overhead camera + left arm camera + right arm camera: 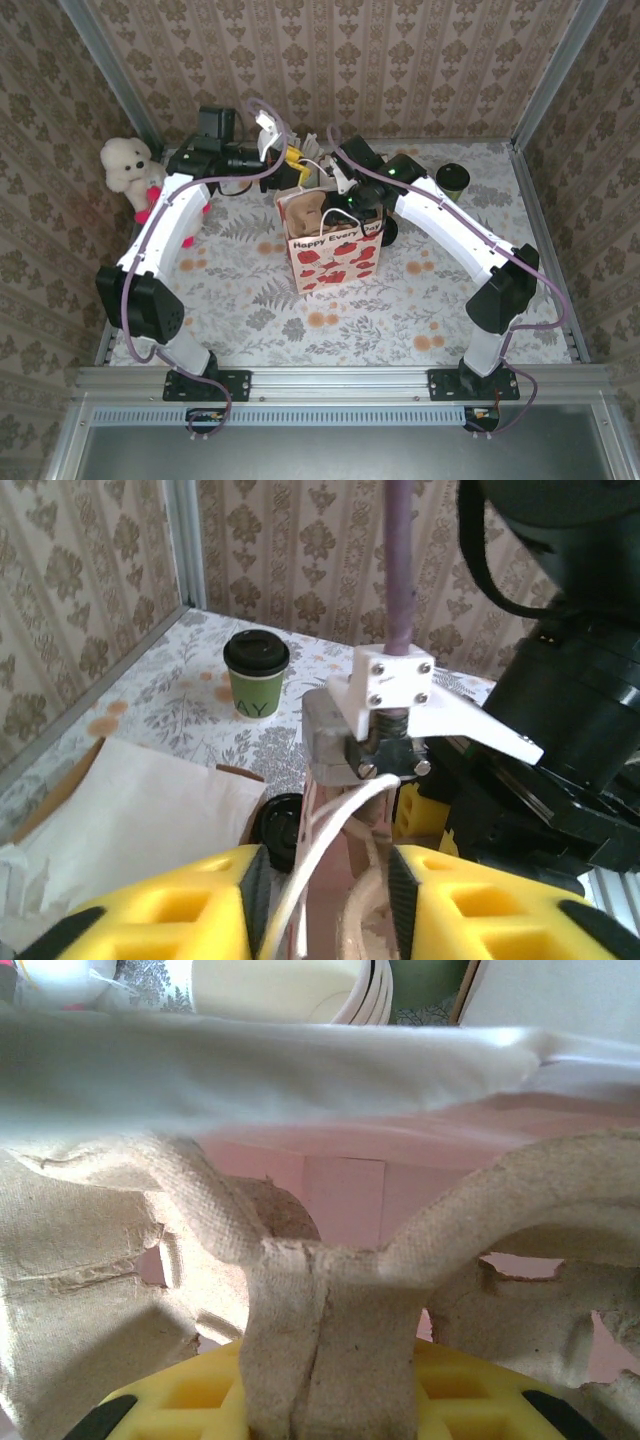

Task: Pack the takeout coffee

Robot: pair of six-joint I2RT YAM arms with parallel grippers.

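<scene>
The takeout coffee (452, 180), a dark green cup with a black top, stands upright at the back right of the table; in the left wrist view the takeout coffee (256, 675) is well beyond my fingers. A poppy-printed paper bag (335, 255) stands open mid-table. My left gripper (290, 165) (325, 890) straddles the bag's white cord handle (330, 815) and rim, jaws partly apart. My right gripper (345, 205) (330, 1390) is inside the bag's mouth, shut on the middle ridge of a grey pulp cup carrier (330, 1310).
A black round lid (280, 825) lies on the table to the right of the bag, beside a white sheet (130, 820). A stack of cream-lined cups (290, 985) sits past the bag's rim. A white plush bear (130, 172) is at the back left. Walls enclose the table.
</scene>
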